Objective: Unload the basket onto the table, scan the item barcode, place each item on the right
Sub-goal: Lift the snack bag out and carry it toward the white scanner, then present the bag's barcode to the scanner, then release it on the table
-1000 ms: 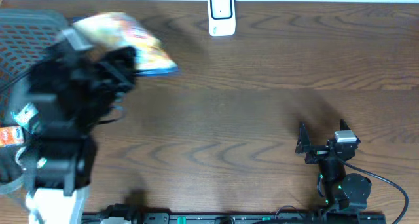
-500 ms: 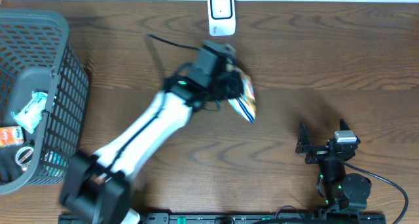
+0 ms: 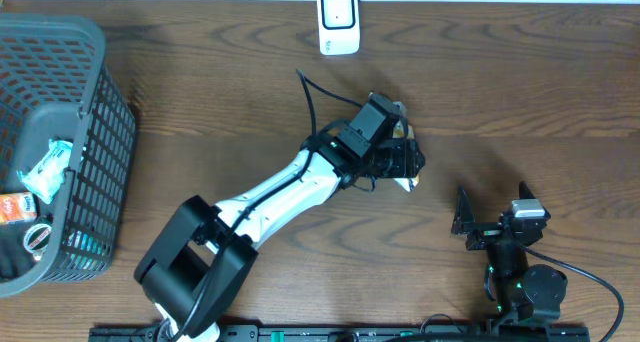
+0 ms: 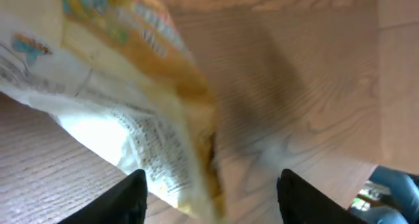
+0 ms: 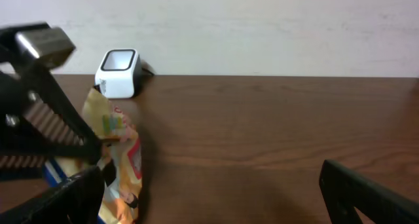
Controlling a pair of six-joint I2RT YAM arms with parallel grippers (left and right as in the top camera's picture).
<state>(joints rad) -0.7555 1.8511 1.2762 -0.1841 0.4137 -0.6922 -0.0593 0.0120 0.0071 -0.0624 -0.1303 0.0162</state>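
Can't read any txt from here. Snack bag (image 4: 150,145) has rows of fine print on its white panel in my left wrist cam, too blurred to make out. Scanner (image 3: 338,22) front: nothing legible, too small.

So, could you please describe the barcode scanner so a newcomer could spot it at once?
Take the dark wooden table and follow its far edge to about the middle, well right of the grey mesh basket. The scanner stands there alone: a small white box with a dark-rimmed window, unlike the colourful snack bag nearer the table's middle.
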